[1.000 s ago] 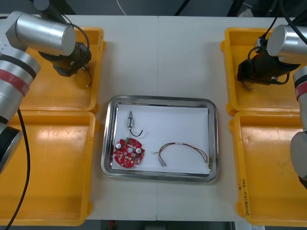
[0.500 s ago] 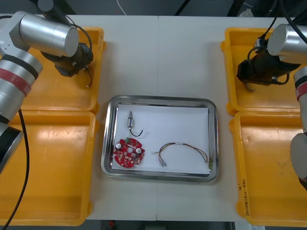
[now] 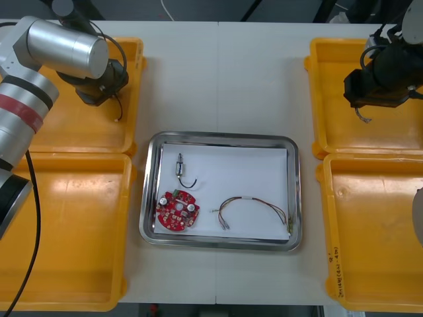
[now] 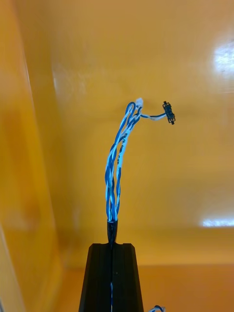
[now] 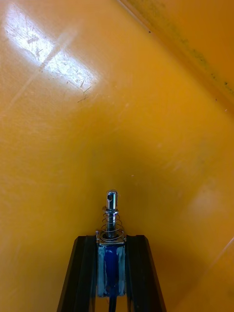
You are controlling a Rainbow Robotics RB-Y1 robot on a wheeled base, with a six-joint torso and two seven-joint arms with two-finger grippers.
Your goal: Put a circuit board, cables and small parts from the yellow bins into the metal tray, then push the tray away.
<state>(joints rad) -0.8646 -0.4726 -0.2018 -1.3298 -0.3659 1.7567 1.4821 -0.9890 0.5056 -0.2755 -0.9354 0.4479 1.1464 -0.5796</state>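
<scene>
The right hand (image 4: pixel 111 245) is pinched on a twisted blue and white cable (image 4: pixel 116 170) that runs straight out in line with it, kinking sideways at its tiny black plug, above the far right yellow bin (image 3: pixel 330 135). The left hand (image 5: pixel 111 240) is clamped on a small metal part (image 5: pixel 111 212), spring-wrapped pin pointing outward, over the far left yellow bin (image 3: pixel 132 72). The metal tray (image 3: pixel 221 137) between them holds a circuit board (image 3: pixel 176 211).

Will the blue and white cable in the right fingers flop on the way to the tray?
Probably floppy: the twisted cable curves sideways beyond the right gripper, over the far right bin. It looks light, pinched by one end, so its small connector may swing. The left gripper holds a small metal part over the far left bin.
</scene>
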